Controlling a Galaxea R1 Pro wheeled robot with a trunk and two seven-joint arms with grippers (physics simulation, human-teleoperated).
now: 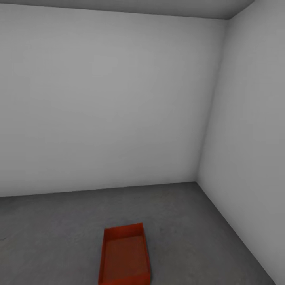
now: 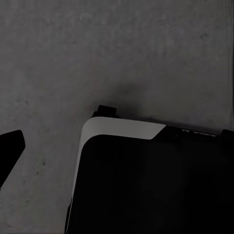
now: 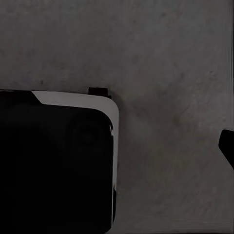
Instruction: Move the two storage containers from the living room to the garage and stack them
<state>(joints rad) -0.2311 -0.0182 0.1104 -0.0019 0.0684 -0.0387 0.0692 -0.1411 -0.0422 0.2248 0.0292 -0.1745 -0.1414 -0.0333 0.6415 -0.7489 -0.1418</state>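
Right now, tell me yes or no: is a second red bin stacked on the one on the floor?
No. The head view shows a single red bin lying open on the grey floor, with nothing on top of it.

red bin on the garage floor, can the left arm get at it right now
Probably not as things stand. The red bin sits low on the concrete floor ahead, nothing around it, but the left wrist view shows just floor and the robot's base.

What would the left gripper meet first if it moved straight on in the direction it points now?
Most likely the floor: the left wrist view looks along the fingers onto bare grey concrete, beside the robot's dark base. Nothing else seems to lie between, though depth is unclear.
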